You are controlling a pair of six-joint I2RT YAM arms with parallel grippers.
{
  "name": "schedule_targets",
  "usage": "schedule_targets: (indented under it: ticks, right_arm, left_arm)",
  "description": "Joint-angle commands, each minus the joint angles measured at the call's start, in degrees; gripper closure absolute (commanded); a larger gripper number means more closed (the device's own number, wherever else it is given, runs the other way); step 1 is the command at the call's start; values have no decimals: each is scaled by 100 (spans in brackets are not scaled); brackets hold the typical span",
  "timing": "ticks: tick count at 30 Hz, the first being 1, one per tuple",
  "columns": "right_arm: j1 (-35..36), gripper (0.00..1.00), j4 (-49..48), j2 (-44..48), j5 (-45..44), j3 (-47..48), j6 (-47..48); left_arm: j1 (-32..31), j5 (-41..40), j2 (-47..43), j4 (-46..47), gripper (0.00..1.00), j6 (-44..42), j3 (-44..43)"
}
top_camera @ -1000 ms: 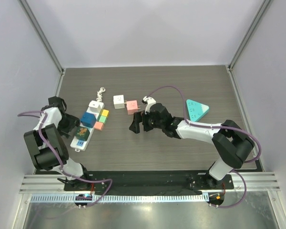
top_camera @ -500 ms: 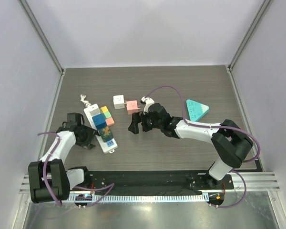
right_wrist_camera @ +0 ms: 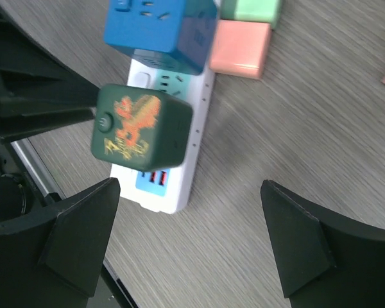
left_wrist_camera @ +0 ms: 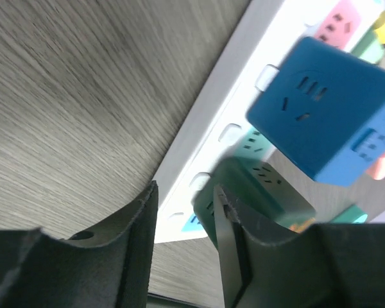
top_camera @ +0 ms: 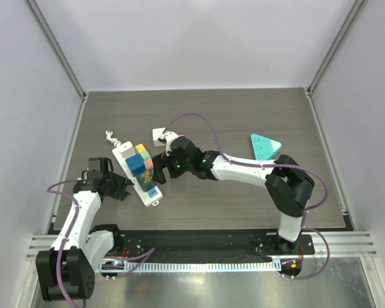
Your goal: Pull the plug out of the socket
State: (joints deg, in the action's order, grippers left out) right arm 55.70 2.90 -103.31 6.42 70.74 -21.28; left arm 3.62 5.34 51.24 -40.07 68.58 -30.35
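The white socket strip [top_camera: 123,153] lies slanted at the left of the table. A blue cube plug [top_camera: 135,164] and a dark green plug [top_camera: 145,181] with an orange figure sit on it. My left gripper [top_camera: 123,187] is at the strip's near end. In the left wrist view its fingers [left_wrist_camera: 141,237] stand narrowly open around the strip's end [left_wrist_camera: 205,128], the right one against the green plug [left_wrist_camera: 256,186]. My right gripper [top_camera: 157,174] hovers wide open [right_wrist_camera: 191,185] just past the green plug [right_wrist_camera: 141,125], holding nothing.
Yellow, green and pink cubes [top_camera: 149,162] lie along the strip's right side. A white cube [top_camera: 159,133] sits behind my right arm. A teal triangular block [top_camera: 265,146] is at the right. The strip's coiled cord [top_camera: 110,136] lies at its far end.
The strip has been turned and slid to the right. My left gripper followed to its near end and its jaws narrowed. My right arm reached left over the strip, still open.
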Motion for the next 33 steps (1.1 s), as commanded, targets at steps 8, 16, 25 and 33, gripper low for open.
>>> schedule_targets:
  ticks: [8, 16, 25, 33]
  right_arm:
    - [775, 11, 589, -971, -1028, 1486, 256]
    - [881, 11, 642, -1455, -1519, 1952, 203]
    - [1057, 18, 677, -1789, -1950, 2224, 194]
    - [1110, 57, 879, -2000, -2566, 2549, 150]
  left_arm:
    - [-10, 459, 526, 693, 64, -319, 82]
    - [-2, 458, 984, 1115, 64, -380, 301]
    - [-19, 433, 1151, 1029, 68, -319, 380]
    - [-10, 204, 1344, 852, 84, -362, 442]
